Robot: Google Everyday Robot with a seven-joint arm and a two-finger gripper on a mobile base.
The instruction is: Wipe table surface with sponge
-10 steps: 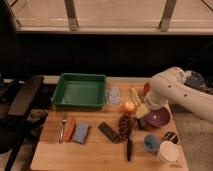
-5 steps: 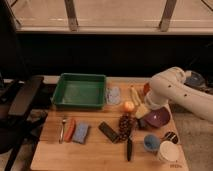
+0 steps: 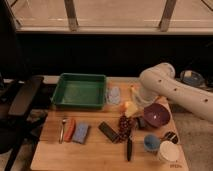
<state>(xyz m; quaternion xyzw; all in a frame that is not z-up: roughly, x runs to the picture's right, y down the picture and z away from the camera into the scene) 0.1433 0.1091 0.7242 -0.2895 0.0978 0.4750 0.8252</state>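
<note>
My fingers (image 3: pixel 136 111) hang low over the bench (image 3: pixel 90 154), just beside the purple bowl (image 3: pixel 156 115); whether they are apart or together I cannot tell. My arm bends in from the right, elbow raised, forearm sloping down. The sponge (image 3: pixel 81 133) lies flat, well off to their left, untouched, so I judge reaching it comes first.

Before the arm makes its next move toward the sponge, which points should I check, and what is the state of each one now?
1. Sponge found: ok, it lies flat at the front left of the table surface.
2. Sponge top free: ok, nothing lies on it.
3. Room beside the sponge: cannot tell, an orange object lies close at its left.
4. Tool at the sponge: not ok, it is mid-table near the purple bowl.
5. Path clear: not ok, grapes and a dark block lie between.
</note>
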